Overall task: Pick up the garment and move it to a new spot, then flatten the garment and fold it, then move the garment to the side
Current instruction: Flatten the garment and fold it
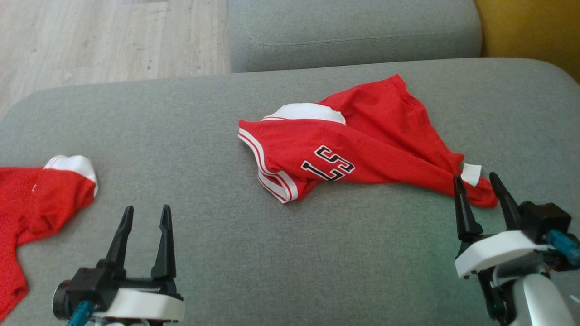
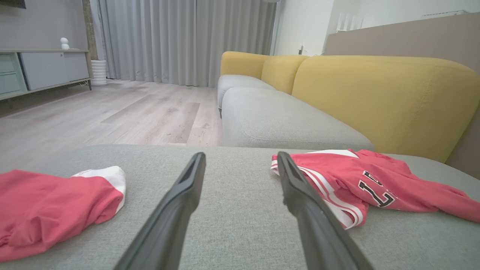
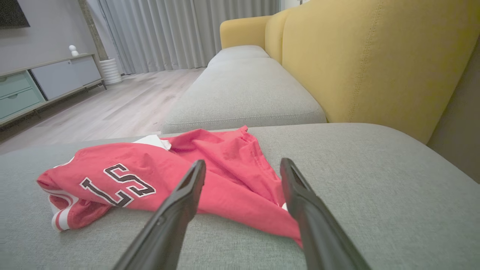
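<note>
Bare grey cushion (image 1: 181,117) open between second red garment (image 1: 41,199) at left and jersey (image 1: 344,149) at centre-right. Jersey corner lies between right fingers (image 1: 462,208). Yellow backrest (image 3: 375,56) walls right side.

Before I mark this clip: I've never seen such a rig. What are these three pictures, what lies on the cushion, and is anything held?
It is a wheeled robot with two arms, each ending in a two-fingered gripper. The head view looks down from a camera on its head; the other two look along each gripper's own dark fingers from the wrists. On the grey cushion lies a crumpled red jersey with a black-and-white number. A second red garment lies at the robot's left edge. The left gripper is open over bare cushion. The right gripper is open too, its fingers either side of the jersey's near corner. Nothing is held.
</note>
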Tool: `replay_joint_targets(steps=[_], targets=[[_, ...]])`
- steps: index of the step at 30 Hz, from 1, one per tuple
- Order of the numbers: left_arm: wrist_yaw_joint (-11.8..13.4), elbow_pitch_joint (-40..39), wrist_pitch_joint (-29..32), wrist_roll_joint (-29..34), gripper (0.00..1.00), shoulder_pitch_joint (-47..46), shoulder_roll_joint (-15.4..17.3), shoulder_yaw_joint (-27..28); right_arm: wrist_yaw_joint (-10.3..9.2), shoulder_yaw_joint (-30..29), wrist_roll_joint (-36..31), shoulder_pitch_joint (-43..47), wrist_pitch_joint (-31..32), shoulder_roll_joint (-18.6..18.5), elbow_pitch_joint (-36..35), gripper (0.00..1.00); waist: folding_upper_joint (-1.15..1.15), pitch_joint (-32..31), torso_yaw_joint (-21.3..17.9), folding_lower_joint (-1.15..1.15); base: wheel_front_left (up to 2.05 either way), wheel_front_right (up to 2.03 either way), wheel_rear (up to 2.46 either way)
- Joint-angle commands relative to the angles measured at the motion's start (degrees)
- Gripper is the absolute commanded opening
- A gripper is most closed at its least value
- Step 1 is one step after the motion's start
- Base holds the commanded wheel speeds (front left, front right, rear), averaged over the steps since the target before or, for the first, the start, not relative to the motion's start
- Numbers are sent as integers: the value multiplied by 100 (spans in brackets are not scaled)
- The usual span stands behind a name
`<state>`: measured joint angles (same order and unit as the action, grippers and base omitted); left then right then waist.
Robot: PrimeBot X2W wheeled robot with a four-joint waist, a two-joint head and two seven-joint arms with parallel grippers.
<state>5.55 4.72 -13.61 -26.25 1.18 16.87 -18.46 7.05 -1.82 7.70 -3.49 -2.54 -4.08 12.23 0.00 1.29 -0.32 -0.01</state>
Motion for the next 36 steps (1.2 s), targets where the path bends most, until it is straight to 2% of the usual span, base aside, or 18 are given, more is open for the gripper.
replay_joint_targets(steps=[1, 5, 9, 12, 16, 19, 26, 31, 34, 35, 36], targets=[[34, -199, -8, -24, 100, -216, 118, 234, 44, 151, 37, -167, 33, 4, -281, 100, 0, 25, -22, 1, 0, 0, 0], [18, -174, 140, -63, 100, -368, 68, 159, 44, 194, 111, -2, 291, 31, -773, 100, 0, 167, -78, 1, 0, 0, 0], [-90, 152, 644, -180, 100, -1052, -88, -5, 44, 274, 159, 43, 461, 56, -1060, 100, 0, 415, -96, 1, 0, 0, 0], [-43, 807, 1423, -307, 100, -2147, -425, -155, 44, 419, 191, -33, 562, 66, -1235, 100, 0, 715, -185, 1, 0, 0, 0], [-86, 1577, 1971, -391, 100, -3251, -745, -277, 44, 643, 191, -208, 635, 73, -1356, 100, 0, 1061, -405, 1, 0, 0, 0], [5, 2200, 2372, -404, 100, -3910, -869, -298, 44, 815, 219, -359, 644, 67, -1385, 100, 0, 1306, -585, 1, 0, 0, 0], [258, 3387, 3306, -182, 100, -4949, -781, -477, 44, 1099, 288, -615, 583, 67, -1351, 100, 0, 1767, -884, 1, 0, 0, 0], [300, 3956, 3891, -318, 100, -5278, -759, -433, 44, 1191, 330, -702, 509, 60, -1306, 100, 0, 1892, -981, 1, 0, 0, 0], [239, 4202, 4332, -477, 100, -5344, -802, -420, 44, 1183, 328, -725, 495, 60, -1285, 100, 0, 1902, -1007, 1, 0, 0, 0], [178, 4249, 4449, -505, 75, -5360, -813, -447, 44, 1174, 329, -730, 489, 58, -1281, 100, 0, 1899, -1010, 1, 0, 0, 0], [109, 4244, 4452, -500, 30, -5384, -812, -482, 44, 1165, 331, -734, 485, 55, -1279, 100, 0, 1896, -1008, 1, 0, 0, 0]])
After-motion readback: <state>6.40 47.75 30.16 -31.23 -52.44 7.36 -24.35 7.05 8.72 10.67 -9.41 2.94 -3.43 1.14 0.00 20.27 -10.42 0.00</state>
